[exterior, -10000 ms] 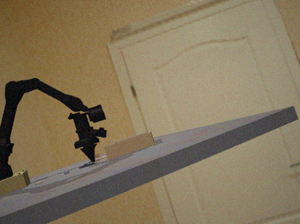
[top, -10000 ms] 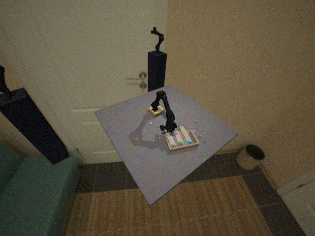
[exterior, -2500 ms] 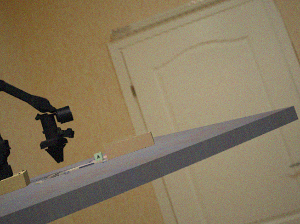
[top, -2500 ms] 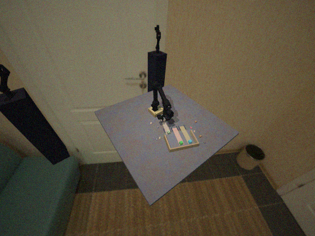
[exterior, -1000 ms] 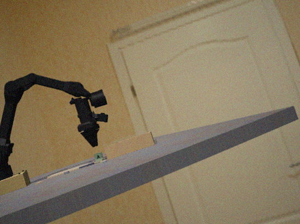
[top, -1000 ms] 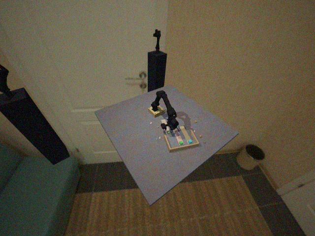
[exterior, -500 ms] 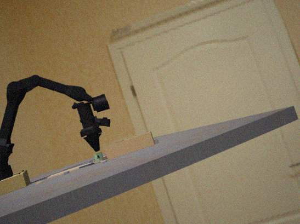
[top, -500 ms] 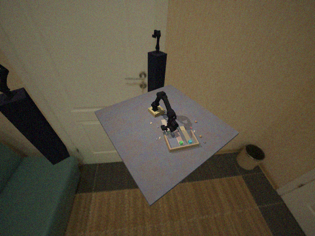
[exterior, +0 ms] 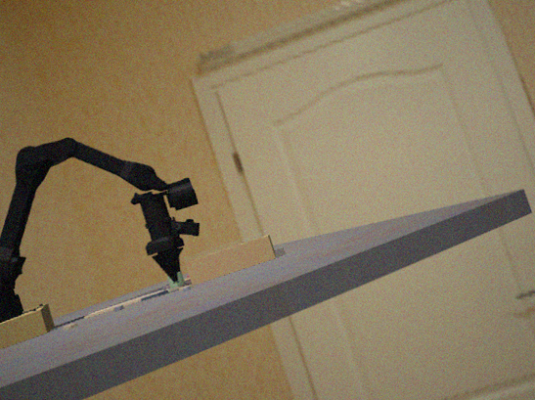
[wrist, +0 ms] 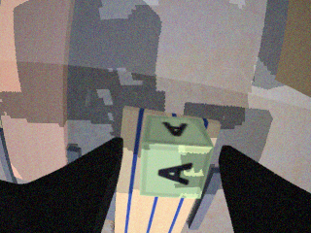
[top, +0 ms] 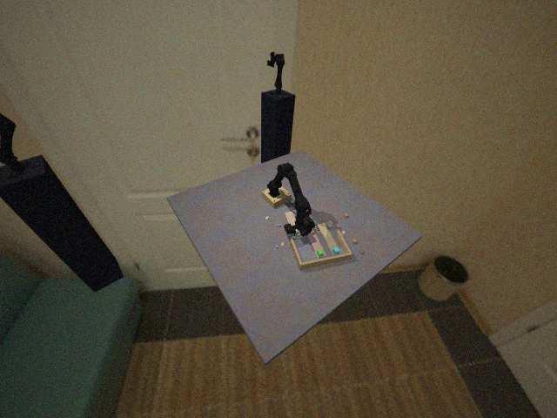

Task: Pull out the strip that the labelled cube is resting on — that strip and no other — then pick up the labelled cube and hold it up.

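The pale green cube marked A (wrist: 177,170) (exterior: 180,278) sits on the end of the cream strip with blue lines (wrist: 140,214) (top: 289,217). In the top view the arm mostly hides the cube. The strip lies outside the tray's open side, toward the arm base. My gripper (wrist: 173,150) (exterior: 175,283) points down over the cube, with its fingertips low on either side. The gripper is part open. A gap shows between each finger and the cube in the wrist view, so it holds nothing.
The wooden-walled tray (top: 325,260) (exterior: 229,259) is just beyond the gripper. In it a bright green cube (top: 320,252) sits on a pink strip (wrist: 34,150), and a cyan cube (top: 336,250) on a tan strip (top: 327,235). Small bits lie around the tray.
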